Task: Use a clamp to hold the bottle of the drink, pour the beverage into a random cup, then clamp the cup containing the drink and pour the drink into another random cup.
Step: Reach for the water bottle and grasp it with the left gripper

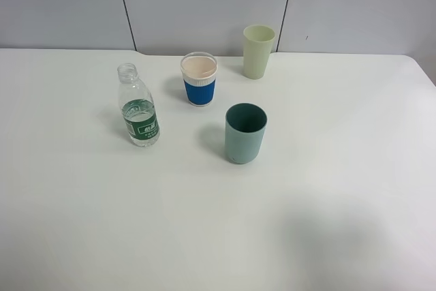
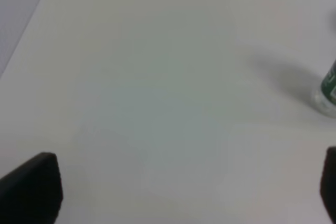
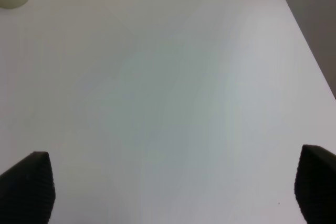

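Left gripper [image 2: 181, 190] gapes wide well away from bottle [image 1: 139, 107], green label [image 1: 141, 126] unreadable.

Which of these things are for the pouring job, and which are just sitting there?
For the job: bottle, teal cup, blue-sleeved cup.
Just sitting there: pale yellow-green cup.

Bottle [image 1: 139, 108] left on table [image 1: 327, 223], sleeved cup [image 1: 199, 81] behind-right, tumbler [image 1: 245, 135] right, tall cup [image 1: 258, 52] rearmost.
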Controlling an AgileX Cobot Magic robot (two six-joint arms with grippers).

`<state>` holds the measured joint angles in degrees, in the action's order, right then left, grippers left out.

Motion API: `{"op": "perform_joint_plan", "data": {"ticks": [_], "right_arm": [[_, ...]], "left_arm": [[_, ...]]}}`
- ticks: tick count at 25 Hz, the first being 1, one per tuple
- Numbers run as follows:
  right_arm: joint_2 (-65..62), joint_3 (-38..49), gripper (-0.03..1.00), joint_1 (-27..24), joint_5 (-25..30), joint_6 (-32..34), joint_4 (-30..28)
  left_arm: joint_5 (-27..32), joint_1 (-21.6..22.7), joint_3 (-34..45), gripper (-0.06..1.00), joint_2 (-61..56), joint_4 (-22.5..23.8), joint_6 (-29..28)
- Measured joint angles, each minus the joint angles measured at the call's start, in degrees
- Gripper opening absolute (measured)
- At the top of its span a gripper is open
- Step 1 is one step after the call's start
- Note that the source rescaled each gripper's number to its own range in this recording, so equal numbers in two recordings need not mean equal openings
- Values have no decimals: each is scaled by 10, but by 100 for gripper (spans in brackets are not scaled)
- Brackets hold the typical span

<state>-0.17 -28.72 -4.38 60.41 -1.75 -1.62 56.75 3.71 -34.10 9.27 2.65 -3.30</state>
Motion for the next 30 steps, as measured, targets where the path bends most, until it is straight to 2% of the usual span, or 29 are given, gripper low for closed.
{"op": "perform_joint_plan", "data": {"ticks": [4, 12, 18, 25, 30], "right_arm": [[0, 0, 70, 0, 0, 0, 0], [0, 0, 70, 0, 0, 0, 0], [0, 0, 70, 0, 0, 0, 0], [0, 0, 70, 0, 0, 0, 0], [0, 0, 70, 0, 0, 0, 0]], "left_arm": [[-11, -23, -7, 100, 70, -26, 11], [-22, -98, -7, 100, 210, -21, 25], [-48, -118, 2, 100, 316, -30, 49], [-142, -118, 67, 100, 405, -74, 74], [-262, -118, 115, 100, 422, -89, 78]]}}
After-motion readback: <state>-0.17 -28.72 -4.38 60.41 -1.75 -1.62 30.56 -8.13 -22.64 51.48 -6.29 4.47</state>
